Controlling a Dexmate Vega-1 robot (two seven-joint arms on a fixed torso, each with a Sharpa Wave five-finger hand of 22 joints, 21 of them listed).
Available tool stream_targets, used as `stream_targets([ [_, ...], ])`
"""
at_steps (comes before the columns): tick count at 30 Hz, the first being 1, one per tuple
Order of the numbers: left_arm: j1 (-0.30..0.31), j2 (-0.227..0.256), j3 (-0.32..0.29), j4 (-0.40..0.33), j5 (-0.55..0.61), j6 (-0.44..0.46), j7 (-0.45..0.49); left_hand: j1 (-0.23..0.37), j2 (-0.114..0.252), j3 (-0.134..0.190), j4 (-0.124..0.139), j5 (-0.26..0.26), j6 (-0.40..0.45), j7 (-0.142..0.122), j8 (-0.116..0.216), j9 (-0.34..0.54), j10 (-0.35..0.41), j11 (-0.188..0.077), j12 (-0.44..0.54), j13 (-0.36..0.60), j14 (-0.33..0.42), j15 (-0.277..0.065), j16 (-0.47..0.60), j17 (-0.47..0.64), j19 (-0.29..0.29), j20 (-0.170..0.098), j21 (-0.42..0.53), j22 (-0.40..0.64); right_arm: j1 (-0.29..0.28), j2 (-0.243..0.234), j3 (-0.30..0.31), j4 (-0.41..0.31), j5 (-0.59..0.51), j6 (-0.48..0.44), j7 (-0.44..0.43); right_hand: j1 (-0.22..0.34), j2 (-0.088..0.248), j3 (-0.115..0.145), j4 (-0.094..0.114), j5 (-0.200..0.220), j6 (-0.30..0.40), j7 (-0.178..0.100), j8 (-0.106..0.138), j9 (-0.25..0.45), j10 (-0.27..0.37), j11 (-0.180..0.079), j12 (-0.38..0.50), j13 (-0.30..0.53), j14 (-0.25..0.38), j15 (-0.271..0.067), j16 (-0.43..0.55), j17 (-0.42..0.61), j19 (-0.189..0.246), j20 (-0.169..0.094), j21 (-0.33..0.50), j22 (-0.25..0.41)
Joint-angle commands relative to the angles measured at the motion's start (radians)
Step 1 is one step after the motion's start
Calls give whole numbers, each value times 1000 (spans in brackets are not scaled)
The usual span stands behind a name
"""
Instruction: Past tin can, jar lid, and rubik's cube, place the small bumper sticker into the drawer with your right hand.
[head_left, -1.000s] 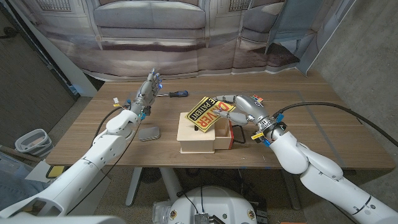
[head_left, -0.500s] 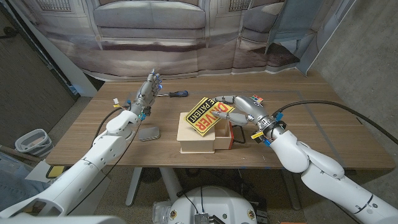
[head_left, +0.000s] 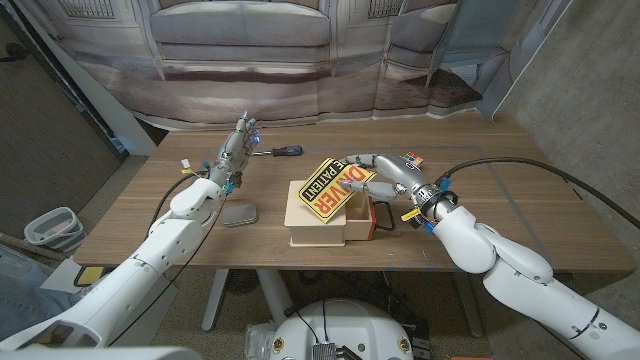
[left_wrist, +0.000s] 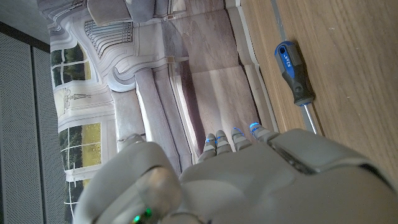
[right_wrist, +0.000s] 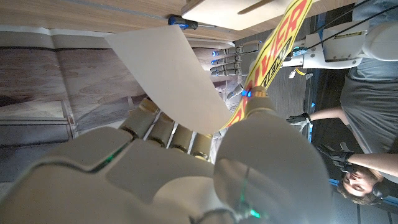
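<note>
I see my right hand (head_left: 392, 176) right of centre, pinching the yellow sticker (head_left: 330, 186) tilted over the open wooden drawer (head_left: 318, 215) at mid-frame. A grey tin (head_left: 240, 214) lies just left of the drawer. Farther, upper left, my left hand (head_left: 236, 150) holds nothing, fingers straight, near the screwdriver (head_left: 280, 152).
</note>
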Motion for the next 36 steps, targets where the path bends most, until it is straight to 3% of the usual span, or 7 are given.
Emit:
stream_targets([
  [1,8,2,2,-9,2,1,4,2,10,-8,4,7,-1,-5,0,3,-5,-3,4,0,-8,6,5,1,-7,4,0,3,7,-14,-19,3,-18,-34,8,-8,-2,-6,1,10,-15,-7,1,2,-16,-2,-2,5,-11,6,-1,1,-8,-1,-4,2],
  [16,28,15,-6,-35,1,8,19,3,11,-11,4,7,2,-3,1,3,-6,-3,3,0,-7,6,5,1,-7,5,0,3,0,-28,-31,-12,-22,-89,25,-18,-4,-13,2,20,-39,-12,2,1,-54,6,-2,5,-50,31,-3,0,-32,17,-14,1],
  [36,10,-7,3,-1,-7,-7,-3,4,12,-15,4,7,3,-3,1,3,-6,-3,4,0,-7,6,6,1,-7,5,1,3,10,-39,-43,-10,-13,-107,17,-23,-3,-16,3,26,-42,-12,7,1,-66,0,3,4,-56,38,3,0,-36,23,-14,1],
])
